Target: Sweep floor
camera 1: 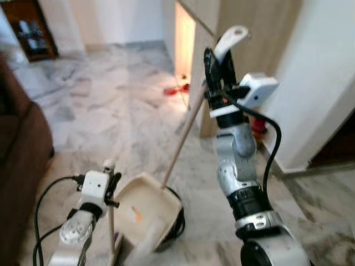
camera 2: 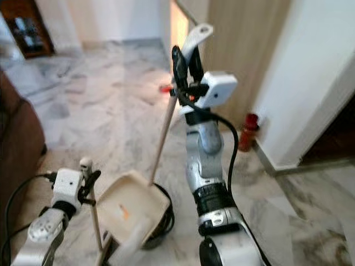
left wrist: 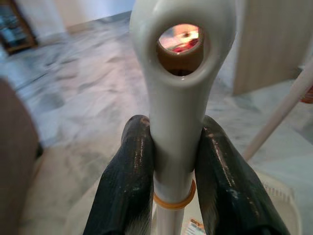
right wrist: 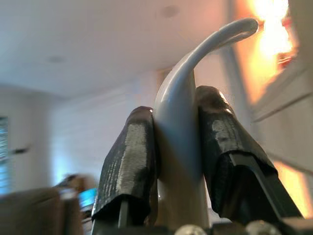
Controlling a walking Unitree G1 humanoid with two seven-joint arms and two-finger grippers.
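My right gripper [camera 1: 217,64] is raised high and shut on the white curved grip [right wrist: 181,122] of a long wooden pole [camera 1: 183,138]. The pole slants down to a cream dustpan [camera 1: 147,208] held above the marble floor. A small orange scrap [camera 1: 136,214] lies inside the pan. My left gripper [camera 1: 112,185] is low at the front left, shut on the white looped top [left wrist: 178,63] of the broom handle [camera 1: 111,221], which stands upright beside the dustpan. The broom's head is hidden or blurred below.
Red bits [camera 1: 171,91] lie on the floor near a lit gap in the wooden cabinets [camera 1: 260,33]. A red object [camera 2: 248,130] stands by the white wall. A brown sofa [camera 1: 22,160] bounds the left side. Open marble floor [camera 1: 111,100] stretches ahead.
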